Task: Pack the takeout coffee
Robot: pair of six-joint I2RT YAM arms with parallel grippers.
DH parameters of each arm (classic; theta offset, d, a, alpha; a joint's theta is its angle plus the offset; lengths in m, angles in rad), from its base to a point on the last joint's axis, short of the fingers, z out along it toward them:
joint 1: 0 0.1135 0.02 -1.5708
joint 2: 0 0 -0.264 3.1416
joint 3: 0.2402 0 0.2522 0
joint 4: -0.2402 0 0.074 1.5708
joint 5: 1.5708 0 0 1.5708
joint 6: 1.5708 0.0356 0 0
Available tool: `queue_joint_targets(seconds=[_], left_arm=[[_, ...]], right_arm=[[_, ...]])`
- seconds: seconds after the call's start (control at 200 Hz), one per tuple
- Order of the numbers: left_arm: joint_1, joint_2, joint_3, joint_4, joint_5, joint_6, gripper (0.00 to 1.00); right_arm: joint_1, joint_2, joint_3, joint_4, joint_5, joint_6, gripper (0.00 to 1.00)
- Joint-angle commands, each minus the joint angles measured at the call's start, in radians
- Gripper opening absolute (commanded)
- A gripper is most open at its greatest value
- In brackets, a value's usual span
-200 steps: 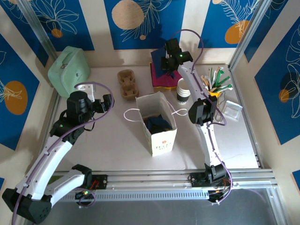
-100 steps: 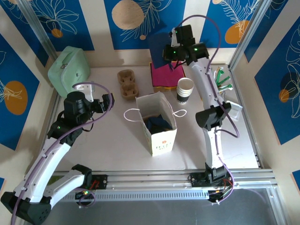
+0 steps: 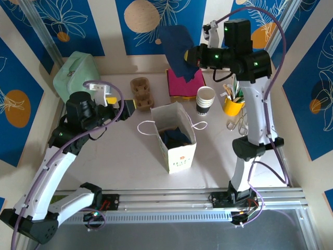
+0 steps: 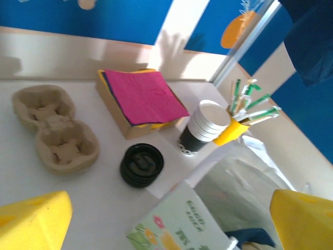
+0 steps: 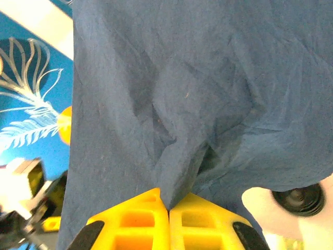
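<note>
The takeout coffee is out of view. My right gripper hangs high over the back of the table, shut on a dark blue napkin that droops from it. In the right wrist view the napkin is pinched between the closed yellow tips of the right gripper. My left gripper is open and holds nothing, just left of the white paper bag. The left wrist view has its yellow fingertips wide apart over the bag, in which dark blue cloth lies.
A stack of lidless cups and a stack of black lids stand behind the bag. At the back lie pink napkins and a cardboard cup carrier. A green case sits far left, a yellow utensil cup at right.
My right arm has risen, lifting the blue napkin off the napkin stack. The left gripper has shifted right toward the bag, still open.
</note>
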Motion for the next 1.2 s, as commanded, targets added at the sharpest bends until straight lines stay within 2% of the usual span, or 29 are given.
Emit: queue_joint_targets(seconds=[0.0, 0.17, 0.315, 0.45, 0.61, 0.94, 1.196], left_arm=[[0.011, 0.002, 0.049, -0.057, 0.103, -0.026, 0.97], [0.009, 0.008, 0.063, -0.103, 0.154, -0.031, 0.95], [0.009, -0.011, 0.051, -0.141, 0.142, 0.0, 0.95], [0.009, -0.044, 0.011, -0.14, 0.125, 0.016, 0.95], [0.007, -0.078, -0.038, -0.134, 0.13, 0.01, 0.94], [0.008, -0.168, -0.136, -0.146, 0.055, -0.023, 0.95], [0.008, -0.205, -0.189, -0.18, 0.006, -0.034, 0.95]], right_arm=[[0.044, -0.068, -0.033, -0.071, -0.039, 0.033, 0.0], [0.124, -0.139, -0.07, -0.114, -0.009, 0.046, 0.0], [0.237, -0.194, -0.111, -0.145, 0.069, 0.057, 0.0], [0.379, -0.265, -0.207, -0.147, 0.187, 0.065, 0.0], [0.499, -0.369, -0.412, -0.095, 0.291, 0.079, 0.0], [0.531, -0.444, -0.668, -0.007, 0.362, 0.08, 0.0], [0.525, -0.422, -0.757, 0.032, 0.371, 0.043, 0.0]])
